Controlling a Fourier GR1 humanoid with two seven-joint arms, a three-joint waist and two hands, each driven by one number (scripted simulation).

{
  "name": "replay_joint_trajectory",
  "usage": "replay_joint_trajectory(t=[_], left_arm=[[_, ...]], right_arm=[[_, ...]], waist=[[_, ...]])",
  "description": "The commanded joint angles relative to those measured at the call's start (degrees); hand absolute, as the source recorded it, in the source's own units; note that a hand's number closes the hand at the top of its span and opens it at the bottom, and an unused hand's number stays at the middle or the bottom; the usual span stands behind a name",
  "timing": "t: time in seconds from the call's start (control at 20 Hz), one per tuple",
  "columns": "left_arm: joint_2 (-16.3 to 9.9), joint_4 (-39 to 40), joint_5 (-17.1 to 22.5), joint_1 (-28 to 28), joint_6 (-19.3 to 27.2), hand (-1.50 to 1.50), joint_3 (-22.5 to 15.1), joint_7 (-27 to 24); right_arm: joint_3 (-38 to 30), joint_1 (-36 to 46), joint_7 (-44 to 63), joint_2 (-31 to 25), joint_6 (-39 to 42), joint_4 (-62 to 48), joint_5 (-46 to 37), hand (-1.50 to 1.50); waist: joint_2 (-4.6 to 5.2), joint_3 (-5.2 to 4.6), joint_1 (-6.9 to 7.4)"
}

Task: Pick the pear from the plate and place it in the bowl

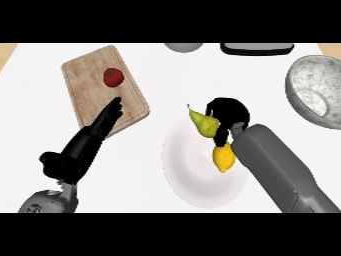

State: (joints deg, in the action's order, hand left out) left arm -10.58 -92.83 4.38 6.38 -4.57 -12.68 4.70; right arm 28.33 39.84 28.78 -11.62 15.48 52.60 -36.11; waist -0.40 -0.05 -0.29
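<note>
A yellow-green pear (201, 122) with a pointed stem end sits at the upper edge of the white plate (195, 177). My right hand (228, 112) is curled against the pear's right side, fingers bent round it. A yellow lemon (224, 157) lies on the plate just below the pear, next to my right forearm. The speckled grey bowl (326, 92) stands at the right edge, up and to the right of the hand. My left hand (92, 137) rests at the left with fingers straight, their tips over the cutting board's lower edge.
A wooden cutting board (92, 85) at upper left carries a red tomato (113, 77). A grey round object (183, 47) and a dark tray-like object (256, 48) sit at the far edge. Wooden counter shows at both top corners.
</note>
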Motion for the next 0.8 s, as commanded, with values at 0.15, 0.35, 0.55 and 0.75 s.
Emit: replay_joint_trajectory(t=[0.15,0.35,0.55,0.75], left_arm=[[-0.96,2.69,1.45,2.22,-1.95,0.0,2.83,-1.18],[-1.31,1.36,0.8,0.58,-1.99,0.0,2.5,-1.19],[0.88,1.65,-1.44,-0.07,0.06,0.0,0.43,-1.07],[1.51,0.15,-1.62,-0.67,0.19,0.0,-0.13,-1.08]], right_arm=[[-3.23,2.35,2.4,-8.36,-11.55,0.14,-8.79,1.5],[-3.51,-1.82,6.04,-10.89,-18.46,11.24,-12.45,1.5],[-9.16,1.15,7.06,-11.39,-24.2,17.22,-11.89,1.5],[-16.21,0.42,7.42,-13.11,-27.41,23.48,-8.18,1.5]], waist=[[0.5,0.03,0.07],[-0.12,0.02,-1.21],[-0.03,0.04,-0.9],[0.02,0.06,-0.75]])
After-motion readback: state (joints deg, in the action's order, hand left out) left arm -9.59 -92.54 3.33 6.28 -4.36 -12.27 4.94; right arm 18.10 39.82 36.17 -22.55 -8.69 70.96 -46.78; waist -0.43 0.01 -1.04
